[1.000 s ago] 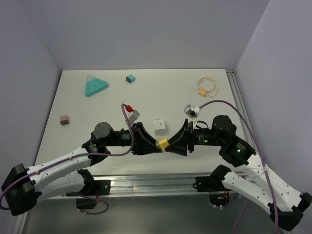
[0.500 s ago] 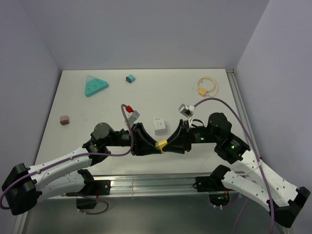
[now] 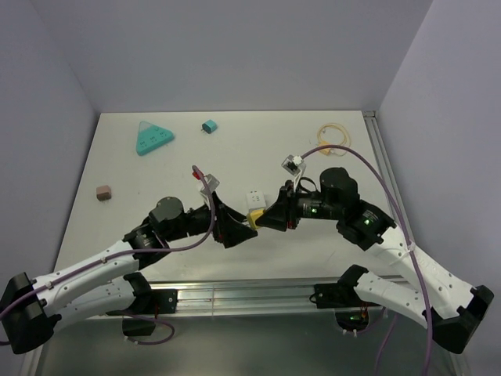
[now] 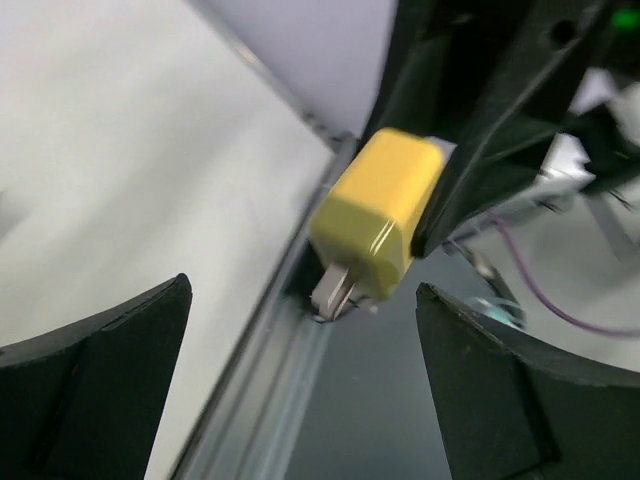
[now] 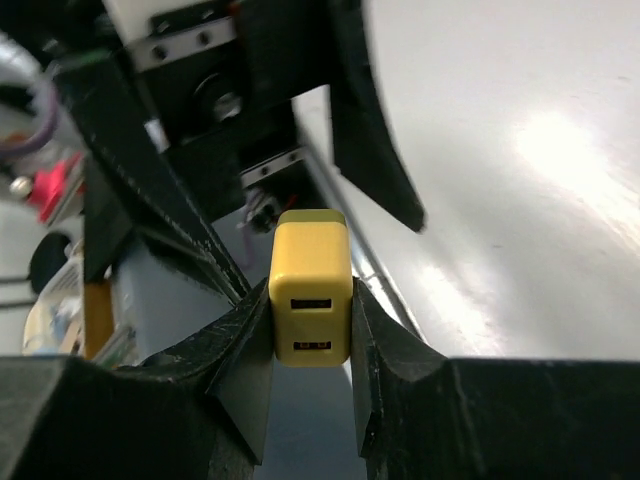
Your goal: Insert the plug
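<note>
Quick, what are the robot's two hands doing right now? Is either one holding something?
Left hand: open, holding nothing.
Right hand: closed on the yellow plug.

Left hand [image 3: 237, 228] and right hand [image 3: 266, 218] meet at mid-bench [image 3: 258, 153], the plug [image 3: 255, 222] in the right hand's grip, a socket [image 3: 255, 200] just behind. Power strip [image 3: 153, 139] and adapter [image 3: 209, 126] lie far left, cable [image 3: 323, 146] far right, cube [image 3: 102, 192] at the left edge.
</note>
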### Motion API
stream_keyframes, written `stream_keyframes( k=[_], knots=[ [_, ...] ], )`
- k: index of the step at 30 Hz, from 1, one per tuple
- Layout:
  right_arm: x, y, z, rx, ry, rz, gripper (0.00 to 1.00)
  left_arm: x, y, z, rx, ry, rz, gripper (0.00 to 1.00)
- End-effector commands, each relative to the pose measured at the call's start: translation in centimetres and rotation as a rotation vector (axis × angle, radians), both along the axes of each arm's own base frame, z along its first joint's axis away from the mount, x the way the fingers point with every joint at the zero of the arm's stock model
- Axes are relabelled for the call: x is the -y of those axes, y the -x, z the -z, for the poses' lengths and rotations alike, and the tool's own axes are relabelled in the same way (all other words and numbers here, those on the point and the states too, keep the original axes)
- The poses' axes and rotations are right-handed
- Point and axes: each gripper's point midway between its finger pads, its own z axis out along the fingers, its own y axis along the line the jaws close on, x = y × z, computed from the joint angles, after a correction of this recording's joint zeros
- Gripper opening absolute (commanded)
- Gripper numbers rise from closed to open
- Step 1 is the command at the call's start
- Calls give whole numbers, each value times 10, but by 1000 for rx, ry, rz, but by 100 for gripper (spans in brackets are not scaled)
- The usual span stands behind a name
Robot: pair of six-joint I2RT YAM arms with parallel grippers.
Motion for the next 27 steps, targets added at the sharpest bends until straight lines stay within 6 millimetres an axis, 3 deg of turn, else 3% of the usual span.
stream_keyframes(
  k=[1, 11, 15, 18, 23, 27],
  knots=[
    [12, -39, 4, 18, 119, 214, 0, -20, -38, 12, -9, -104, -251, 99],
    [24, -108, 56, -98, 405, 525, 0, -79, -78, 33, -173, -131, -684, 99],
    [23, -127, 85, -143, 517, 585, 0, -79, -77, 44, -207, -160, -686, 100],
    [27, -143, 97, -166, 596, 648, 0, -82, -78, 59, -273, -212, -723, 99],
    [30, -161, 117, -201, 717, 717, 0, -83, -77, 69, -320, -240, -741, 100],
    [23, -170, 118, -213, 748, 711, 0, -87, -73, 69, -321, -215, -735, 99]
  ],
)
